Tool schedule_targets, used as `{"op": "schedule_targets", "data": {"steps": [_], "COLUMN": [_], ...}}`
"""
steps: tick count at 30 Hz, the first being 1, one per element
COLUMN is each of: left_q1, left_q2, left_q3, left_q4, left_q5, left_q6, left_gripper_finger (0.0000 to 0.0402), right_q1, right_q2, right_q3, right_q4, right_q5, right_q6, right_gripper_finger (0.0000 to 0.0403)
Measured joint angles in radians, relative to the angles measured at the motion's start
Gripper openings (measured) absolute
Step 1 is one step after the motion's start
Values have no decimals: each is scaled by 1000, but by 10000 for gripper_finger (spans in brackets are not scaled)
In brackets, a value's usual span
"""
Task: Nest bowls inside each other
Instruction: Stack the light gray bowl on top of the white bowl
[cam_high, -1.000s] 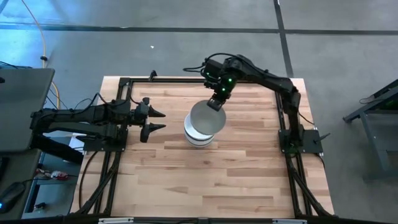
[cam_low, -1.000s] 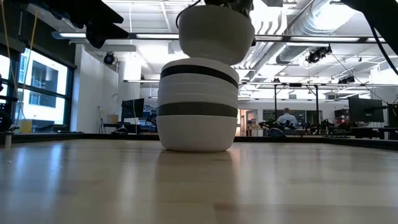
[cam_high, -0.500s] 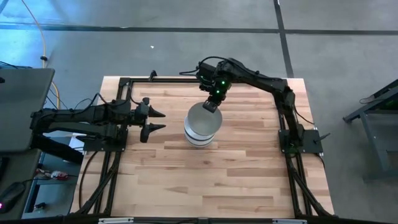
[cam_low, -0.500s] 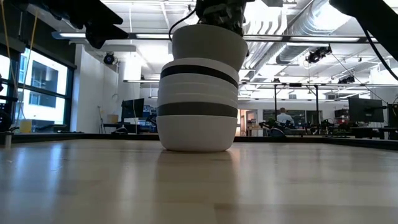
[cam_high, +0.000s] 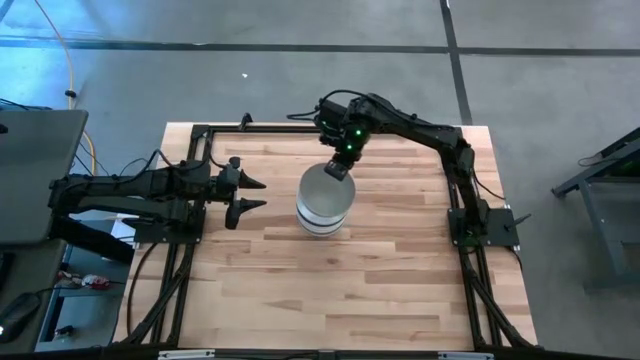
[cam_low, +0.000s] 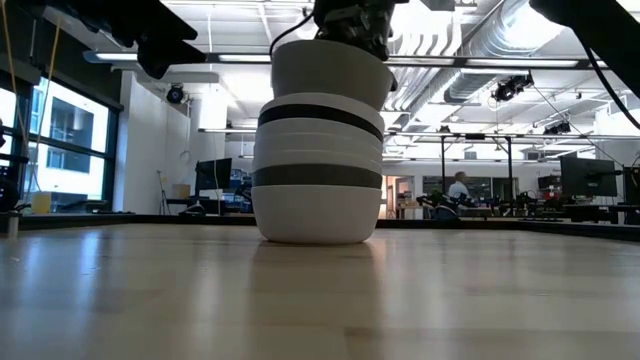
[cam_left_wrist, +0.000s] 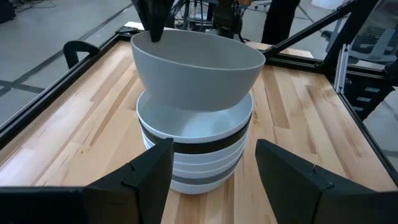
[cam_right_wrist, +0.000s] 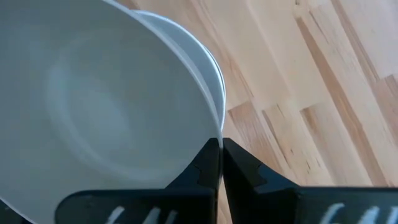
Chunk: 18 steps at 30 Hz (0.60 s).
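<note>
Worktop (cam_high: 330, 290) of light wood carries one stack of bowls (cam_high: 322, 212) near its middle, seen in the low view as white bands with two dark bands between them. Above the stack the top bowl (cam_left_wrist: 198, 67), pale grey, is held tilted and is partly lowered into the white bowl that lies uppermost; whether it touches that bowl cannot be told. The right gripper (cam_right_wrist: 221, 146) comes from the far side of the stack, and its fingers are pressed together on the rim of the top bowl, one inside the wall and one outside. The left gripper (cam_high: 247, 193) waits well apart from the stack at the left side, and its fingers (cam_left_wrist: 149, 171) are spread and hold nothing.

For a good finish of this step, the top bowl should probably be levelled first and centred over the stack, then lowered until it is seated. The pinch should be released only when the bowl is supported all around, otherwise the bowl may tip or the stack may be pushed aside.
</note>
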Motion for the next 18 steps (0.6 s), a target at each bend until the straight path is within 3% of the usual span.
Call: {"op": "schedule_targets", "data": {"steps": [18], "left_q1": [0], "left_q2": [4], "left_q3": [0], "left_q4": [17], "left_q5": [0], "left_q6": [-11], "left_gripper_finger": [216], "right_q1": [0], "right_q2": [0], "right_q3": [0], "right_q4": [-37], "right_q5": [18], "right_q6": [-2], "right_gripper_finger": [0]}}
